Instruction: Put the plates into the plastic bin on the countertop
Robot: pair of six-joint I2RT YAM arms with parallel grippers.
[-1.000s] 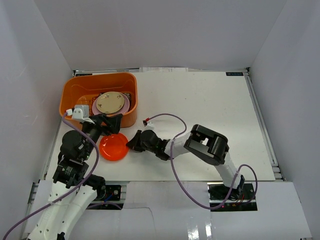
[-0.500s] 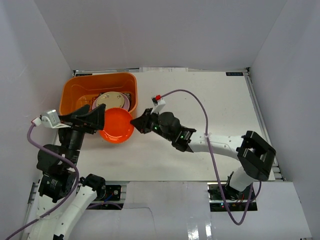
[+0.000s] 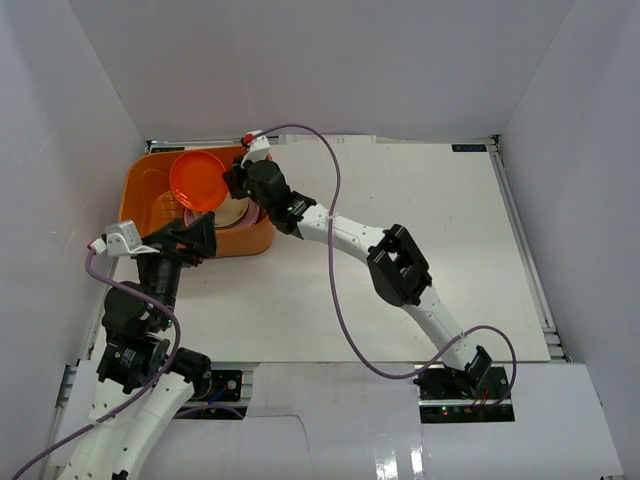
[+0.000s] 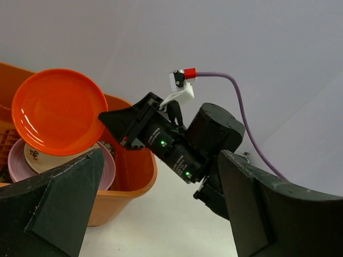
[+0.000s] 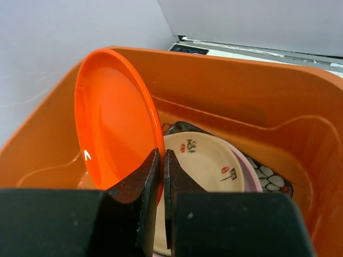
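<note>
My right gripper (image 3: 232, 181) is shut on the rim of the orange-red round plate (image 3: 197, 179), holding it tilted on edge above the orange plastic bin (image 3: 141, 192) at the back left of the white countertop (image 3: 420, 230). The right wrist view shows its jaws (image 5: 162, 156) pinching that plate (image 5: 112, 123) over a cream round plate (image 5: 206, 160), which lies on a pink one (image 5: 251, 179) and a dark patterned one (image 5: 272, 182) in the bin (image 5: 241, 101). My left gripper (image 3: 196, 240) stands open and holds nothing, just in front of the bin's near wall.
White walls enclose the table on three sides. The right arm stretches diagonally across the table's middle, its purple cable (image 3: 335, 250) looping above it. In the left wrist view the right gripper's body (image 4: 182, 147) sits between my open left fingers (image 4: 69, 198).
The right arm carried the orange-red plate from the table in front of the bin up and back over the bin. The left arm rose and pulled slightly away, staying open.
</note>
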